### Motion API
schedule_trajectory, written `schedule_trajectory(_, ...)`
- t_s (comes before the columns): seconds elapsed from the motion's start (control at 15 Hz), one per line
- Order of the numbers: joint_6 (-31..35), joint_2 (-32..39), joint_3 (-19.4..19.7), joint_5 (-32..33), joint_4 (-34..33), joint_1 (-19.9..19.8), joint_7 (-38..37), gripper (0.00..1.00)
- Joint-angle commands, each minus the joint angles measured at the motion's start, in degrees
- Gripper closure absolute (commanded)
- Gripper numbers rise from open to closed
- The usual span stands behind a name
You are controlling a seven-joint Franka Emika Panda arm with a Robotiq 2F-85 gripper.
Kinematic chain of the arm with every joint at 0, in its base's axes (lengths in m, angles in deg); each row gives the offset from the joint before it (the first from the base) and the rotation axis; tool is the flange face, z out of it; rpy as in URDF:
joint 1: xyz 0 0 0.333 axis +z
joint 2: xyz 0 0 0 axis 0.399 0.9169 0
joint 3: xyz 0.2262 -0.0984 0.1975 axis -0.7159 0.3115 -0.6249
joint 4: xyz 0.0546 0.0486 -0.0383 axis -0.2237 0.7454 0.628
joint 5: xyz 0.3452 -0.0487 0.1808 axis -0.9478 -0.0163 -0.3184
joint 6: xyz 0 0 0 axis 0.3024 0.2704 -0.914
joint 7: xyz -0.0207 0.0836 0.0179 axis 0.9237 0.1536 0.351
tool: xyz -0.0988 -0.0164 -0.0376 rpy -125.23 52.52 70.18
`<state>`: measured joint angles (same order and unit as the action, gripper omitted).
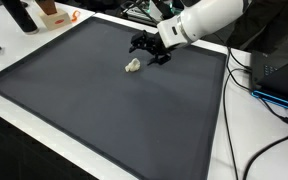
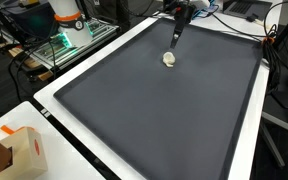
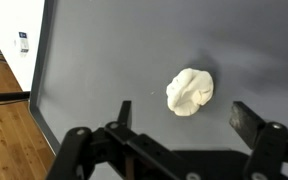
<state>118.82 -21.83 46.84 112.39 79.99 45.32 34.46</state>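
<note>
Gripper (image 3: 187,122) jaws wide, holding nothing, hovering over the gray mat (image 3: 104,60). White lump (image 3: 190,91) sits on the mat at 12 o'clock from the fingers in the wrist view, apart from both. In an exterior view the lump (image 1: 132,66) is at 7 o'clock from the gripper (image 1: 147,47). It's near-round: can't tell a long axis or heading.
</note>
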Motion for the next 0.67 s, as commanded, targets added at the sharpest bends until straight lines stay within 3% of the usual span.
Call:
schedule_trajectory(0.0,5.5,-4.8,-1.3,-2.6,4.9,-3.5,4.4,0.00)
schedule_trajectory(0.33,12.6,-9.7,-1.6,-10.6,7.8,-8.0,17.0,0.00)
schedule_trajectory(0.6,14.6,-13.5,-2.1,-20.6,8.9,-11.8,34.5,0.00)
